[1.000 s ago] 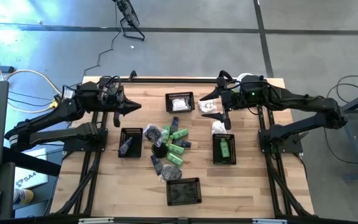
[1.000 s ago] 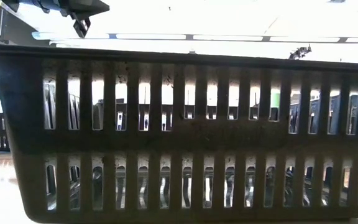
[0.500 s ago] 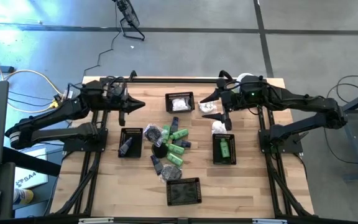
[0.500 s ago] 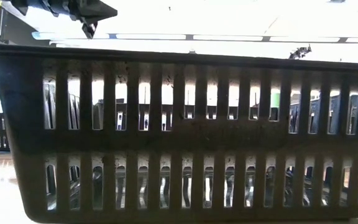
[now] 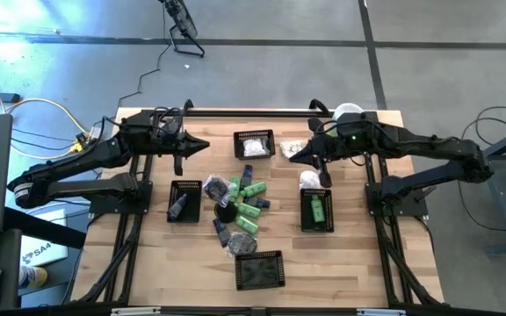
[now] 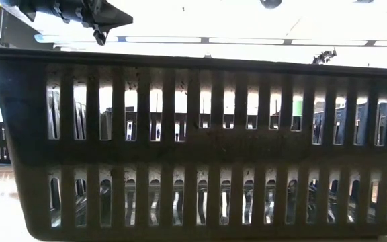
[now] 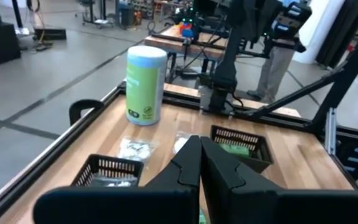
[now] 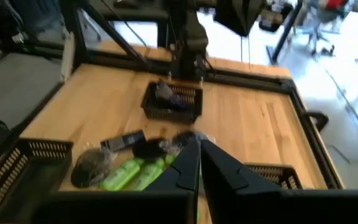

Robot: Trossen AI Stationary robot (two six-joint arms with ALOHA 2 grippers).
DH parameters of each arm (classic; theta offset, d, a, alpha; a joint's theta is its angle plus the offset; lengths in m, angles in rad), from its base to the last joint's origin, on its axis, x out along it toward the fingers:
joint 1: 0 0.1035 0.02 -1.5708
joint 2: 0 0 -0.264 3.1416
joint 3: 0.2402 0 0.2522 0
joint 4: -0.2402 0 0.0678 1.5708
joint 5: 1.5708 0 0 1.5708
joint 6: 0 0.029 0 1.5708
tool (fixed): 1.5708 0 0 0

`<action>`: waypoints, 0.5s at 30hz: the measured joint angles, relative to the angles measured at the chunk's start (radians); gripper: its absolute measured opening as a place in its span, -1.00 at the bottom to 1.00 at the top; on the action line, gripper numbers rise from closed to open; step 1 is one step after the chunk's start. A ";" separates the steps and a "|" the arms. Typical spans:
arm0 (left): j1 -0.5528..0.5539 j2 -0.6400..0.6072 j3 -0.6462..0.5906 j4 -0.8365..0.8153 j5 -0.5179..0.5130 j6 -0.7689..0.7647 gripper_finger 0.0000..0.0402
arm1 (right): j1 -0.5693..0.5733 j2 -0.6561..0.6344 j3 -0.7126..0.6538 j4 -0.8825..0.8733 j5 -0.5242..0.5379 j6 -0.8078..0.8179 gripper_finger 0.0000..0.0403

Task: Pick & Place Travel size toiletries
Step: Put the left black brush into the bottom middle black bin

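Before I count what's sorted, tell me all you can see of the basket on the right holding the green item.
The right basket is a black rectangular mesh bin with slatted walls and an open top. It sits flat on the wooden table, near the right arm's base. Inside lies one bright green bottle, lengthwise. A white crinkly packet lies just beyond its far end. No gripper touches it.

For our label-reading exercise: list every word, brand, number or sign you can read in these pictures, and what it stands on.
Tall pale-green canister with white lid: round emblem and print, too blurred to read.
Small bright green plastic bottles: no print legible.
White box on the floor left of the table: dark lettering, too small to read.
Nothing else carries text.
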 joint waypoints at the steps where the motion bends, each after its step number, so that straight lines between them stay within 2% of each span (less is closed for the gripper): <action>1: -0.008 0.000 -0.016 0.023 -0.002 0.000 -1.00 | -0.003 -0.014 -0.035 0.037 -0.012 0.000 -0.97; 4: -0.051 0.000 -0.067 0.094 -0.019 0.000 -1.00 | -0.022 -0.069 -0.171 0.151 -0.029 0.032 -0.98; 9: -0.158 -0.001 -0.133 0.187 -0.102 0.031 -1.00 | -0.046 -0.172 -0.390 0.409 -0.032 0.140 -0.98; 15: -0.307 -0.028 -0.136 0.134 -0.221 0.135 -1.00 | -0.037 -0.266 -0.565 0.627 -0.033 0.217 -0.98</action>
